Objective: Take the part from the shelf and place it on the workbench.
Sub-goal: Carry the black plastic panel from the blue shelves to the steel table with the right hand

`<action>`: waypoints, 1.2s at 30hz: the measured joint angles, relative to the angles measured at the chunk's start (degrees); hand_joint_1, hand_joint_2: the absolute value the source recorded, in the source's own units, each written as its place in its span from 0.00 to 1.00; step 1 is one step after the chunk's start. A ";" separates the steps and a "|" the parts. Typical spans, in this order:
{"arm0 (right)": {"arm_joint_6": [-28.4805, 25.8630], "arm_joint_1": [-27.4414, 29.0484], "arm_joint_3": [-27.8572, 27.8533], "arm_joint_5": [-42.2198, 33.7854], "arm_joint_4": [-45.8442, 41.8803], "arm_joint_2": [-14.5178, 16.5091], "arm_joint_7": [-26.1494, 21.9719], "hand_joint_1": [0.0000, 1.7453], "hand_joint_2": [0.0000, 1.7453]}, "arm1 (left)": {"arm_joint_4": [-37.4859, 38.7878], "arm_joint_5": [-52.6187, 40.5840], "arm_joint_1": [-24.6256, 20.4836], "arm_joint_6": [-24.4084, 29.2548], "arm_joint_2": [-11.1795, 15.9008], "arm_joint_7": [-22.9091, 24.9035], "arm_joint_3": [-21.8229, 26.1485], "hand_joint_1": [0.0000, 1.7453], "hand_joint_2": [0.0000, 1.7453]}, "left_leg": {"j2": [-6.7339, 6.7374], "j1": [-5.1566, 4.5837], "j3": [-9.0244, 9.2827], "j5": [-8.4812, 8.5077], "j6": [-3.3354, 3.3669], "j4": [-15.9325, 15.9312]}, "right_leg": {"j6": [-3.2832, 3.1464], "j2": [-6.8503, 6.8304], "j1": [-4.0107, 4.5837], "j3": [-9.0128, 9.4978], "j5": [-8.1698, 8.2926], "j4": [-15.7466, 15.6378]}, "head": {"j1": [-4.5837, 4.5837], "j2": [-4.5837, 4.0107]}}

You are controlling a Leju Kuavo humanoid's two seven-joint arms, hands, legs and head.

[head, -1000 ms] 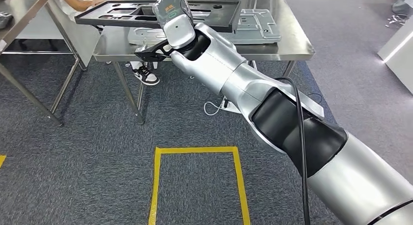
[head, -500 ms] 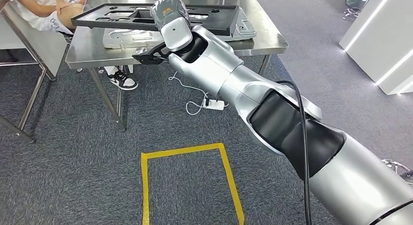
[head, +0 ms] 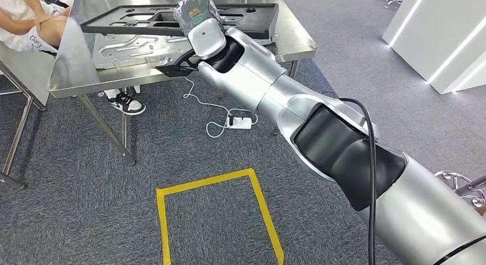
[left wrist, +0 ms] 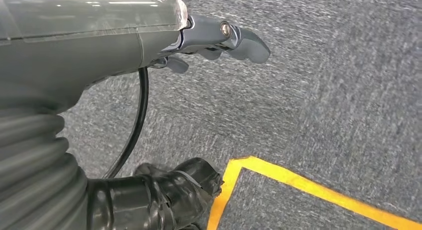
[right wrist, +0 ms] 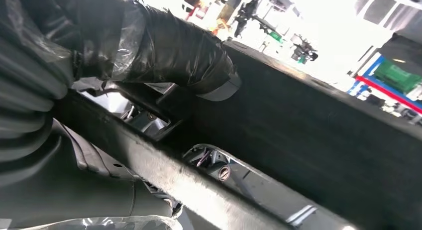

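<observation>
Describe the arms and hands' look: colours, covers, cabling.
Right arm: silver shells with glossy black joint sections, a black cable along it. Right hand: plastic-wrapped back, silver wrist cover. Left hand: grey fingers with a visible screw, grey ribbed cover, thin black cable beside it.

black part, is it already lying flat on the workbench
No: in the head view the black part is held up by the right hand above the workbench, over a silver plate lying there.
</observation>
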 joint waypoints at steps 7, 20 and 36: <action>-0.03 -0.09 0.50 0.10 0.00 0.03 0.02 1.00 1.00 | -0.02 -0.01 -0.14 0.00 0.14 -0.04 0.02 0.00 1.00 | -0.36 -0.14 4.34 4.95 1.29 -10.94 | 1.77 0.95 0.06 -0.97 -1.66 2.57 | 0.01 0.00; 0.05 -0.68 0.92 0.10 0.14 -0.23 0.07 1.00 1.00 | -0.03 -0.21 -0.25 0.01 0.09 0.12 0.44 0.00 1.00 | -0.06 0.20 5.31 4.77 1.64 -11.64 | 2.28 -0.43 -0.42 -1.35 -1.10 3.07 | 0.02 0.00; -0.09 -1.24 1.27 0.01 0.91 0.05 0.75 1.00 1.00 | -0.09 -1.06 -0.38 0.27 0.46 1.99 1.93 0.00 1.00 | 0.21 0.32 6.58 5.19 1.14 -13.51 | 1.15 -0.04 0.37 -0.54 -0.81 1.27 | 0.02 0.00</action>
